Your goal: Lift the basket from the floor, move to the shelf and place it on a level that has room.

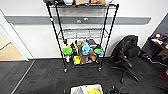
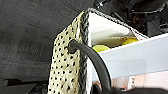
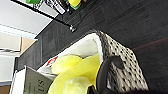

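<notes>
In front of the shelf, the basket seemingly hangs from handles.

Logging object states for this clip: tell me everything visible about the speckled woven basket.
The cream, dark-speckled woven basket is rectangular, with a braided rim, a white lining and a dark looped handle at each end. It holds soft yellow items and a white-grey printed box. In the head view it sits low and central, over dark grey carpet floor, before the black-poled wire shelf.
</notes>
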Motion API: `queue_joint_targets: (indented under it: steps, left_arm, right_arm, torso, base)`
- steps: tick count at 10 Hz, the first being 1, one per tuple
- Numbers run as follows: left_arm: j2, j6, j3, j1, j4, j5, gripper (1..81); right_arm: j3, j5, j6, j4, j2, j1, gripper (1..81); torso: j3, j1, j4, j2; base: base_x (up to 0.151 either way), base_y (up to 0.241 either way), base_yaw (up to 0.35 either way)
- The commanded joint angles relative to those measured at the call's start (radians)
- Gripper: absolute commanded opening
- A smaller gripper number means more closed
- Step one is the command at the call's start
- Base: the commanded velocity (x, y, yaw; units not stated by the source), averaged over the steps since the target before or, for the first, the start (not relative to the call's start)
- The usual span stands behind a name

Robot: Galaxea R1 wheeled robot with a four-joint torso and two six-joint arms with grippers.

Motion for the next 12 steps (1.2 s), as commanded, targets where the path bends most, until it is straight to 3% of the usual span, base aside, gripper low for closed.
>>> queue_joint_targets:
  steps: [1,7,8,9,10,11,12]
  left_arm:
    - [-0.018,0.001,0.033,-0.119,-0.024,0.041,1.0]
    - [-0.014,0.003,0.028,-0.116,-0.022,0.039,1.0]
    - [-0.014,0.003,0.028,-0.116,-0.024,0.041,1.0]
    - [-0.014,0.003,0.028,-0.116,-0.024,0.039,1.0]
    - [-0.012,0.003,0.030,-0.116,-0.024,0.039,1.0]
    - [-0.014,0.003,0.030,-0.116,-0.022,0.039,1.0]
    - [-0.014,0.003,0.031,-0.116,-0.024,0.039,1.0]
  right_arm:
    - [0.038,-0.002,0.005,0.021,-0.020,0.124,1.0]
    - [0.038,-0.002,0.005,0.021,-0.019,0.122,1.0]
    - [0.039,0.000,0.005,0.021,-0.019,0.122,1.0]
    - [0.039,0.000,0.005,0.021,-0.019,0.122,1.0]
    - [0.039,0.000,0.005,0.021,-0.020,0.121,1.0]
    - [0.039,0.000,0.005,0.021,-0.019,0.116,1.0]
    - [0.038,0.000,0.005,0.020,-0.019,0.115,1.0]
  torso:
    - [0.000,0.000,0.000,0.000]
    - [0.000,0.000,0.000,0.000]
    - [0.045,0.000,0.000,0.000]
    - [0.054,0.000,0.000,0.000]
    - [0.055,0.000,0.000,0.001]
    - [0.025,0.000,0.000,0.001]
    - [0.036,0.000,0.000,0.001]
  base:
    - [0.000,0.000,0.000]
    - [0.081,0.000,0.000]
    - [0.112,0.000,0.000]
    - [0.112,0.000,0.000]
    - [0.109,0.000,0.000]
    - [0.095,0.000,0.000]
    - [0.094,0.000,0.000]
